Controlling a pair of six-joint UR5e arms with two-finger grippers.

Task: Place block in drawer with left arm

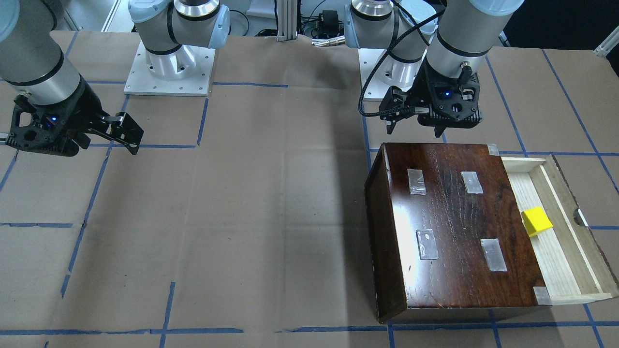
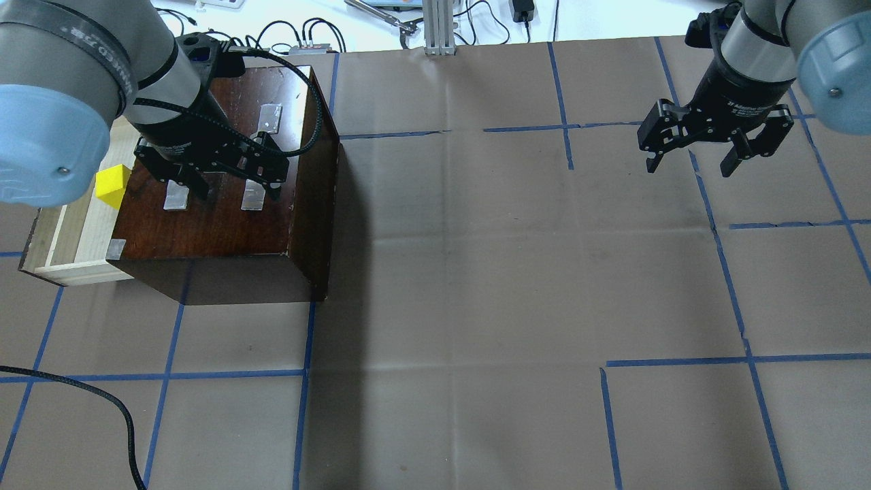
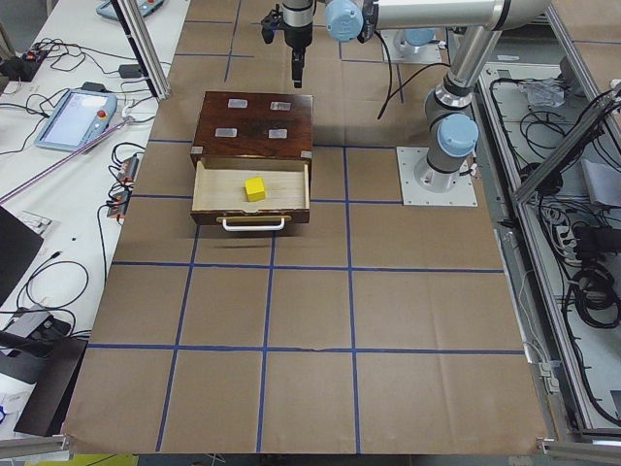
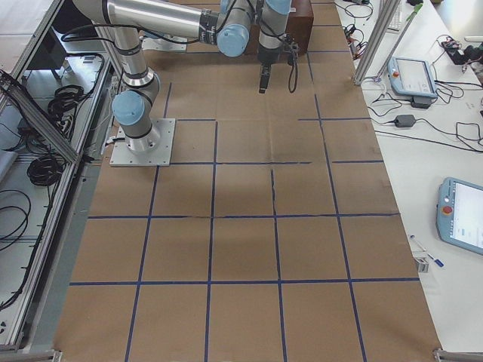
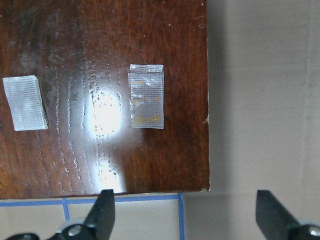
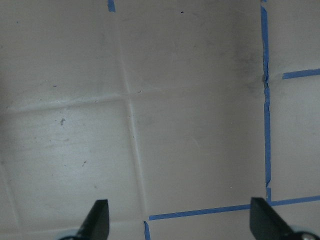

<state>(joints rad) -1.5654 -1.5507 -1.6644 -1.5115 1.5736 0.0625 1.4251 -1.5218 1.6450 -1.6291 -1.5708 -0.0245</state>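
Note:
The yellow block (image 1: 537,221) lies inside the open drawer (image 1: 556,256), which is pulled out of the dark-brown box (image 1: 454,227). The block also shows in the overhead view (image 2: 112,185) and the exterior left view (image 3: 254,187). My left gripper (image 2: 238,192) is open and empty. It hovers over the box's taped top (image 5: 100,75), near the edge away from the drawer, and apart from the block. In the front view the left gripper (image 1: 416,129) sits by the box's robot-side edge. My right gripper (image 2: 688,167) is open and empty over bare table far from the box.
Several clear tape patches (image 5: 146,96) sit on the box top. Blue tape lines (image 2: 721,272) grid the brown paper table. A black cable (image 2: 102,398) hangs from the left arm. The arm bases (image 1: 169,67) stand at the robot's side.

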